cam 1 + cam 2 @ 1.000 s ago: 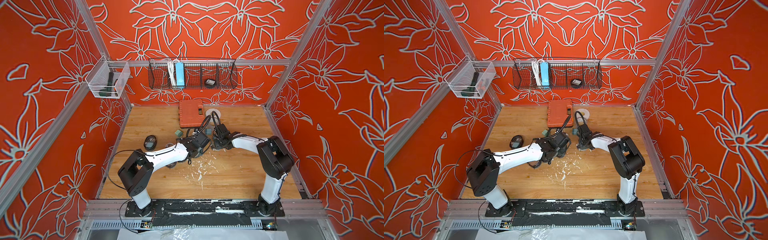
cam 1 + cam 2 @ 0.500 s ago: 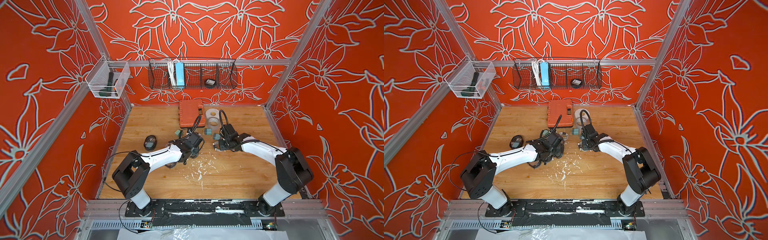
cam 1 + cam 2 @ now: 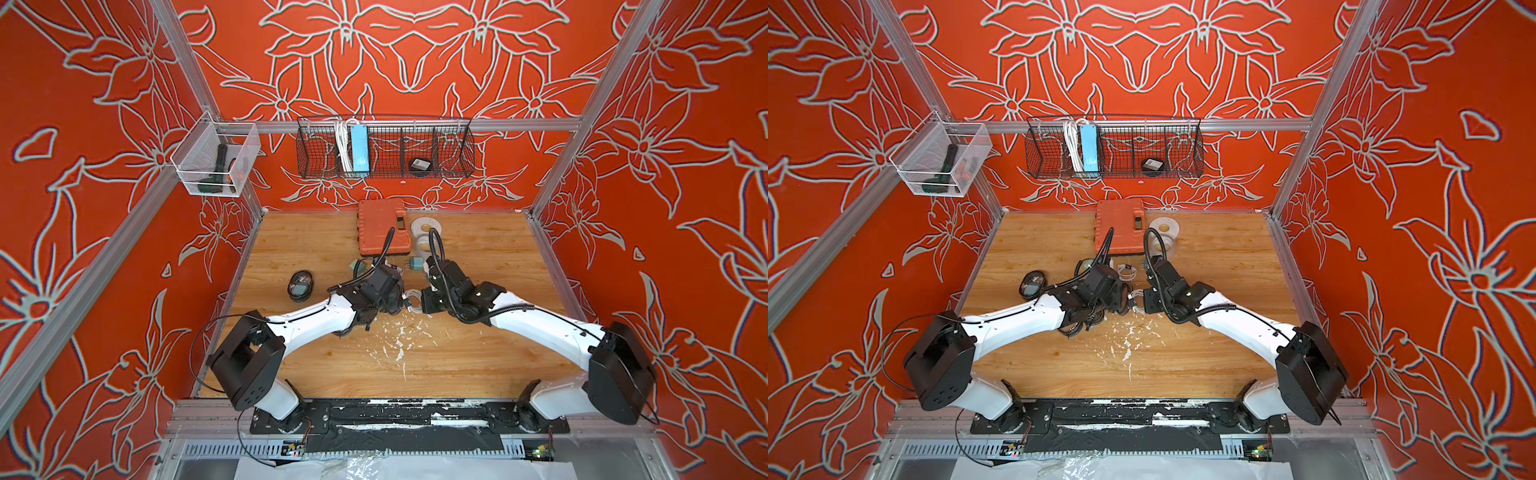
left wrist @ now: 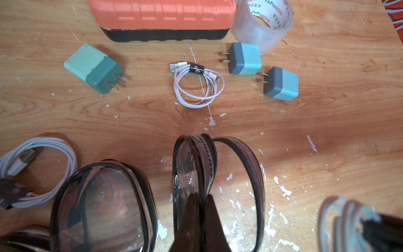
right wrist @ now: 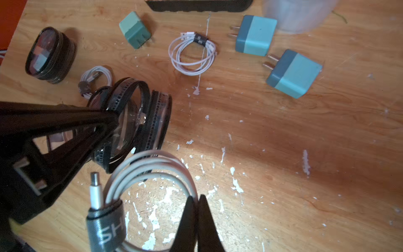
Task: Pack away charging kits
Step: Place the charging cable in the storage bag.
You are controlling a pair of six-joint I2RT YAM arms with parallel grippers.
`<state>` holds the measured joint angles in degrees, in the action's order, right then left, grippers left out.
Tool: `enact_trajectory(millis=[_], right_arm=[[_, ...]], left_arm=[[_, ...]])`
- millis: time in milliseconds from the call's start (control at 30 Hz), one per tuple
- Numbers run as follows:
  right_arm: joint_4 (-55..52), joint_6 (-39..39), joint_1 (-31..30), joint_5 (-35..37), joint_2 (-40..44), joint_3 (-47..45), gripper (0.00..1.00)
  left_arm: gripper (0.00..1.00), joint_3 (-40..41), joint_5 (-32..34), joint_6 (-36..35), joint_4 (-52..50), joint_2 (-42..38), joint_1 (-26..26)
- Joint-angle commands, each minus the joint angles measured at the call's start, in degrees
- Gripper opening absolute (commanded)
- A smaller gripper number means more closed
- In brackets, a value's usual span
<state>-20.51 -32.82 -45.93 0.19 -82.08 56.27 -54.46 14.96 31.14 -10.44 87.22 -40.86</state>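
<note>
Plugs (image 4: 93,67) (image 4: 244,59) (image 4: 281,84): three. Cables (image 5: 192,54) (image 5: 96,76) (image 5: 152,165): three. Mid-frame in a top view, left gripper (image 3: 399,305) pinches pouch (image 4: 196,157), right gripper (image 3: 419,305) clamps cable coil (image 4: 340,220).

An orange tool case (image 3: 383,226) with a black underside lies flat at the back of the wooden desk (image 3: 478,357), close to the rear wall. Just beside its right edge sit two tape rolls (image 3: 427,226). The nearer one is clear, with printed lettering inside its core (image 4: 262,24). White flecks (image 3: 399,340) are scattered across the middle of the desk. On the back wall hangs a black wire basket (image 3: 453,145), and a light-blue power strip (image 3: 359,147) stands upright in it next to its bundled white cord (image 3: 343,145). A clear bin (image 3: 195,183) on the left wall holds a dark green tool (image 3: 218,166).
</note>
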Motion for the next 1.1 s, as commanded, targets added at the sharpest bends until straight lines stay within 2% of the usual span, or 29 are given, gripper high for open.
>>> enact_trajectory(millis=[0,233,467,633,767,1067], right_arm=[[-0.49,-2.58,-1.59,2.17,-2.57,2.65,0.0],[-2.78,-2.45,-1.45,7.68,-11.12,7.56,0.0],[-4.09,-4.07,-1.16,11.15,-15.48,9.27,0.0],[-6.52,-4.35,-0.92,12.31,-19.04,12.41,0.0],[-5.51,-4.92,-0.98,12.1,-19.08,11.77,0.0],[-3.13,-5.35,-1.09,8.7,-19.43,11.28,0.0]], left_arm=[[0.0,-0.12,-0.87,0.05,1.02,-0.17,0.04],[0.0,0.48,-3.73,-0.24,2.55,-0.77,0.08],[0.0,3.34,-6.33,-0.57,6.48,-4.09,0.08],[0.0,5.16,-12.29,-1.55,10.55,-5.62,0.08],[0.0,6.6,-17.33,-1.98,14.28,-6.02,0.08],[0.0,7.26,-18.89,-1.23,16.56,-3.72,0.08]])
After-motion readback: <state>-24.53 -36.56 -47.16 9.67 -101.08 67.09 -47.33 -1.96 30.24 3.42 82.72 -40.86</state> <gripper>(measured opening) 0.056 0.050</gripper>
